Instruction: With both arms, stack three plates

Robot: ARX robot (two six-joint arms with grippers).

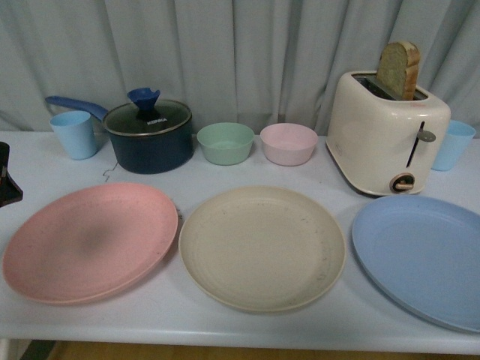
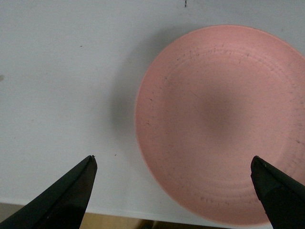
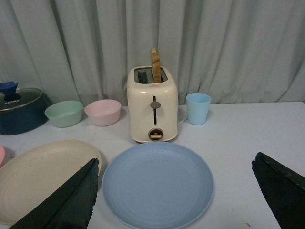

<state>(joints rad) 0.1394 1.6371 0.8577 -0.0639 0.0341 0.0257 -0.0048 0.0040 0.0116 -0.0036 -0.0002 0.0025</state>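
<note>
Three plates lie side by side in a row on the white table [image 1: 225,176]: a pink plate [image 1: 91,241] at the left, a beige plate [image 1: 262,247] in the middle, a light blue plate [image 1: 427,255] at the right. My left gripper [image 2: 174,160] is open and empty near the pink plate's left edge. My right gripper [image 3: 175,162] is open and empty in front of the blue plate [image 3: 157,183]; the beige plate [image 3: 43,176] lies beside it. Only a black bit of the left arm [image 1: 7,176] shows in the front view.
Behind the plates stand a blue cup [image 1: 73,133], a dark blue lidded pot [image 1: 148,135], a green bowl [image 1: 225,142], a pink bowl [image 1: 289,143], a cream toaster [image 1: 386,131] holding bread, and another blue cup [image 1: 454,144]. A grey curtain hangs behind.
</note>
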